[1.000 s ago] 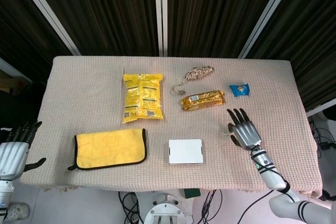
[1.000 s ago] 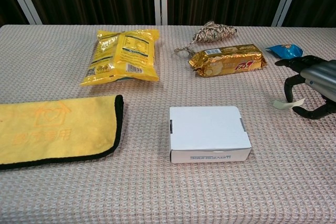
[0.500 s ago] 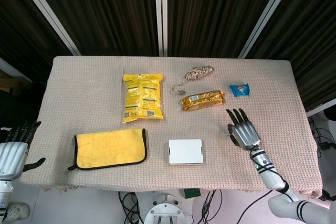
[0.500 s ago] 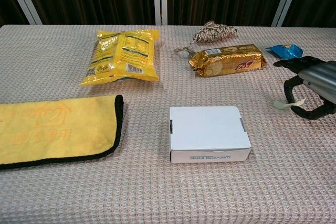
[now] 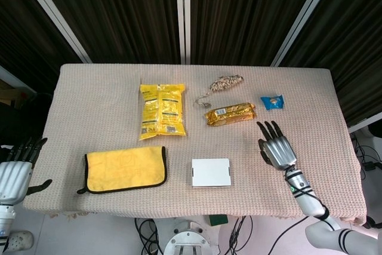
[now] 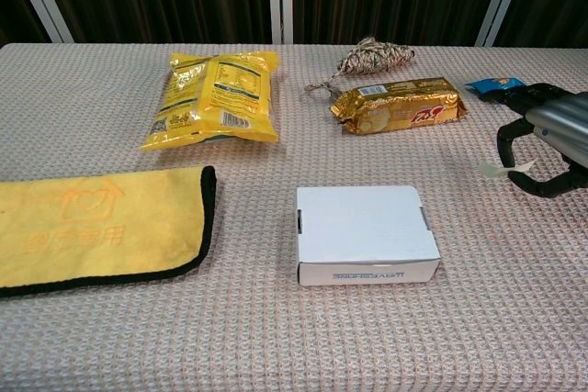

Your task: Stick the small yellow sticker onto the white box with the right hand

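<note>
Small yellow sticker (image 6: 504, 167) (pale, flat) lies crosswise in right robot hand (image 6: 542, 140).

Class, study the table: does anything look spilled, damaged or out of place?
Nothing stands out. The white cardboard box sits closed and square, the folded yellow cloth lies flat, and the right hand holds the small yellow sticker clear of the table.

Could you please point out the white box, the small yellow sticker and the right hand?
white box (image 6: 363, 216), chest view, top face.
small yellow sticker (image 6: 494, 168), chest view, its free end.
right hand (image 5: 277, 148), head view, back of hand.

Right hand (image 5: 276, 149) spread above table (image 5: 89, 97), right of white box (image 5: 210, 172); yellow cloth (image 5: 125, 168), snack packets behind.
</note>
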`<action>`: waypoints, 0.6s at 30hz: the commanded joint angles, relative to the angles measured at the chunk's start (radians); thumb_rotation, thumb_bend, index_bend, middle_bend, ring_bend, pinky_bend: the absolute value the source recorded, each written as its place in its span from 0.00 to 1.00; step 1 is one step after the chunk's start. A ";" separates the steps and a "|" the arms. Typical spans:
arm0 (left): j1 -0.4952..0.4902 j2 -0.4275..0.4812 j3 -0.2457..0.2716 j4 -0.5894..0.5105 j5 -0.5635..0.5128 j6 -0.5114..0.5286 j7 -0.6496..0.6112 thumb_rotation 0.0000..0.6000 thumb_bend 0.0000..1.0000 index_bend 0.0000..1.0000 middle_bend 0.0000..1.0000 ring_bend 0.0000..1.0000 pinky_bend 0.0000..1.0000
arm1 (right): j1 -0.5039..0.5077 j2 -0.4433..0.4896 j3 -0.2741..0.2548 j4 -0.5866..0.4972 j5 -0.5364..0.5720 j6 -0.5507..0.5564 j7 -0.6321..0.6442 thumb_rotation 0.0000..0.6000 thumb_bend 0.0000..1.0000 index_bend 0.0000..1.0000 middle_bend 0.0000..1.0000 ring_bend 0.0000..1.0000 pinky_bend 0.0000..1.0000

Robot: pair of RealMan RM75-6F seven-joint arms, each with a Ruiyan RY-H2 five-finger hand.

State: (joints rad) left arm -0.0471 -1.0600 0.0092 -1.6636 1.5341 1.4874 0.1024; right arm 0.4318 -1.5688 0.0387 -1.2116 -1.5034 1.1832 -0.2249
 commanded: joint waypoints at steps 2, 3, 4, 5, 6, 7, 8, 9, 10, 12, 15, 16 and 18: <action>-0.001 0.000 0.000 -0.002 0.001 -0.001 0.002 1.00 0.00 0.09 0.07 0.03 0.13 | 0.013 0.028 0.000 -0.070 -0.056 0.043 -0.012 1.00 0.46 0.62 0.00 0.00 0.00; -0.001 -0.001 0.000 -0.003 0.002 -0.001 0.003 1.00 0.00 0.09 0.07 0.03 0.13 | 0.016 0.033 -0.001 -0.087 -0.070 0.050 -0.016 1.00 0.46 0.62 0.00 0.00 0.00; -0.001 -0.001 0.001 -0.004 0.002 -0.001 0.004 1.00 0.00 0.09 0.07 0.03 0.13 | 0.021 0.039 -0.004 -0.110 -0.088 0.058 -0.021 1.00 0.46 0.62 0.00 0.00 0.00; -0.001 -0.001 0.001 -0.004 0.002 -0.001 0.004 1.00 0.00 0.09 0.07 0.03 0.13 | 0.025 0.044 -0.007 -0.127 -0.101 0.062 -0.026 1.00 0.46 0.62 0.00 0.00 0.00; -0.001 -0.001 0.001 -0.005 0.002 -0.001 0.005 1.00 0.00 0.09 0.07 0.03 0.13 | 0.028 0.047 -0.010 -0.141 -0.114 0.066 -0.031 1.00 0.46 0.62 0.00 0.00 0.00; -0.001 -0.001 0.001 -0.005 0.002 -0.001 0.005 1.00 0.00 0.09 0.07 0.03 0.13 | 0.032 0.049 -0.013 -0.155 -0.127 0.070 -0.036 1.00 0.46 0.62 0.00 0.00 0.00; -0.001 -0.001 0.001 -0.006 0.002 -0.001 0.005 1.00 0.00 0.09 0.07 0.03 0.13 | 0.036 0.050 -0.016 -0.170 -0.143 0.075 -0.045 1.00 0.46 0.62 0.00 0.00 0.00; -0.001 0.000 0.001 -0.006 0.002 -0.001 0.006 1.00 0.00 0.09 0.07 0.03 0.13 | 0.039 0.050 -0.019 -0.180 -0.153 0.076 -0.052 1.00 0.46 0.62 0.00 0.00 0.00; -0.001 0.000 0.001 -0.006 0.002 -0.001 0.006 1.00 0.00 0.09 0.07 0.03 0.13 | 0.041 0.048 -0.022 -0.188 -0.161 0.075 -0.059 1.00 0.46 0.62 0.00 0.00 0.00; 0.000 0.000 0.001 -0.007 0.002 0.000 0.006 1.00 0.00 0.09 0.07 0.03 0.13 | 0.048 0.040 -0.028 -0.200 -0.173 0.068 -0.075 1.00 0.46 0.62 0.00 0.00 0.00; 0.000 -0.001 0.002 -0.005 0.002 -0.001 0.004 1.00 0.00 0.09 0.07 0.03 0.13 | 0.059 0.025 -0.031 -0.206 -0.175 0.045 -0.086 1.00 0.46 0.62 0.00 0.00 0.00; 0.000 -0.001 0.003 -0.004 0.002 -0.003 0.004 1.00 0.00 0.09 0.07 0.03 0.13 | 0.063 0.018 -0.031 -0.205 -0.174 0.037 -0.089 1.00 0.46 0.62 0.00 0.00 0.00; 0.000 -0.001 0.003 -0.003 0.000 -0.003 0.003 1.00 0.00 0.09 0.07 0.03 0.13 | 0.070 0.008 -0.029 -0.203 -0.171 0.025 -0.093 1.00 0.46 0.62 0.00 0.00 0.00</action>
State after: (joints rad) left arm -0.0472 -1.0609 0.0120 -1.6665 1.5339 1.4841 0.1053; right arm 0.4979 -1.5562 0.0095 -1.4153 -1.6758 1.2128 -0.3150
